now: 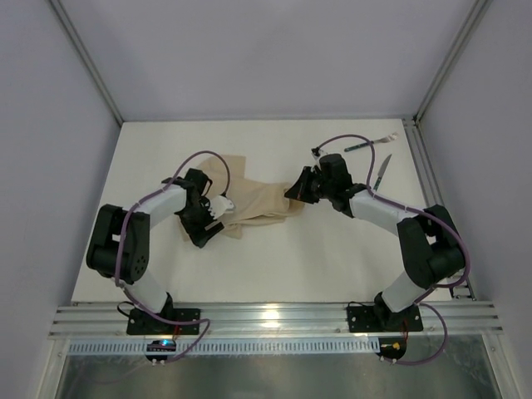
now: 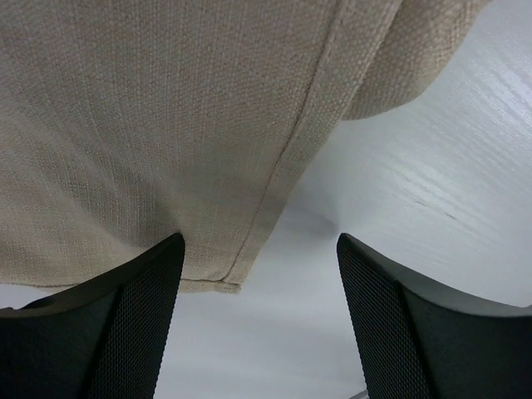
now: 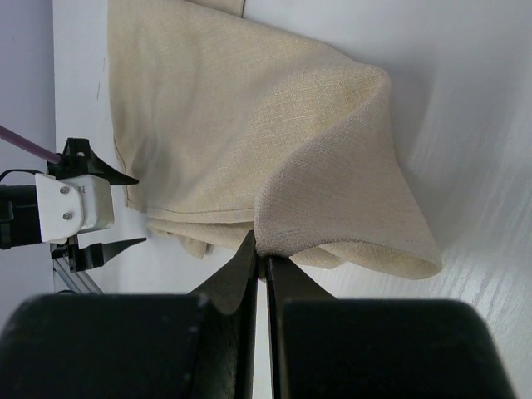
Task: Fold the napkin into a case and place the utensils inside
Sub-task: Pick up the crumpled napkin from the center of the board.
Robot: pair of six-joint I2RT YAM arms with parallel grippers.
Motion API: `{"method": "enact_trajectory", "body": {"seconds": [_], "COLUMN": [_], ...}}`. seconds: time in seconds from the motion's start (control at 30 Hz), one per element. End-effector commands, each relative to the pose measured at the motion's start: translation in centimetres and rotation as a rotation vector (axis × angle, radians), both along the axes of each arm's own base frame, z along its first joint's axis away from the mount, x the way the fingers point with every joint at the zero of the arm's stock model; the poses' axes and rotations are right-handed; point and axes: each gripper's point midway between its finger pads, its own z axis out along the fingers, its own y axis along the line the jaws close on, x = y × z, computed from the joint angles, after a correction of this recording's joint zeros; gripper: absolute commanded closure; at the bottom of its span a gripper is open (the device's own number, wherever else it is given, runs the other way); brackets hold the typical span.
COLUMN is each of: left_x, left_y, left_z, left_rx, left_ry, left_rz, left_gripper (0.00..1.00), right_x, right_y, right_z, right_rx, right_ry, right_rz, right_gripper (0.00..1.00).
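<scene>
Napkin (image 1: 253, 204): lay crumpled on the desk (image 1: 274, 258).
Left fingers (image 2: 141, 283): released, spread at its hemmed corner.
Right fingers (image 3: 237, 278): clenched on its raised fold.
Fork (image 1: 370, 143), knife (image 1: 381, 172): far right, well apart from it.

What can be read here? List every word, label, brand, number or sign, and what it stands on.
No readable text in any view.
The napkin is plain cloth, no print or tag showing.
The left gripper and the right gripper show bare black surfaces, no markings.
The small board by the left arm's base is too small to read.
</scene>
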Motion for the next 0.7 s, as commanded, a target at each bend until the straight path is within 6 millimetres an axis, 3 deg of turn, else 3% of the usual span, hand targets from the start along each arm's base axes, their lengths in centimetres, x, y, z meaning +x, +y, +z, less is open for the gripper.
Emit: {"method": "enact_trajectory", "body": {"seconds": [0.0, 0.13, 0.37, 0.47, 0.67], "left_x": [0.4, 0.9, -0.5, 0.1, 0.9], "left_y": [0.9, 1.3, 2.6, 2.9, 1.8], "left_z": [-1.5, -2.4, -2.9, -2.0, 1.7], "left_rx": [0.041, 0.071, 0.11, 0.095, 0.0], "left_ry": [-0.014, -0.017, 0.029, 0.005, -0.069], "left_rz": [-0.005, 0.013, 0.001, 0.022, 0.018], "left_gripper": [0.23, 0.23, 0.28, 0.3, 0.29], "right_x": [0.4, 0.2, 0.3, 0.4, 0.4], "right_y": [0.6, 0.7, 0.5, 0.5, 0.5], "right_z": [1.4, 1.3, 1.9, 2.1, 2.4], "right_rx": [0.014, 0.013, 0.002, -0.002, -0.004], "right_ry": [-0.052, -0.048, -0.062, -0.069, -0.076], "right_rz": [0.021, 0.025, 0.022, 0.025, 0.034], "right_gripper": [0.96, 0.96, 0.96, 0.96, 0.96]}}
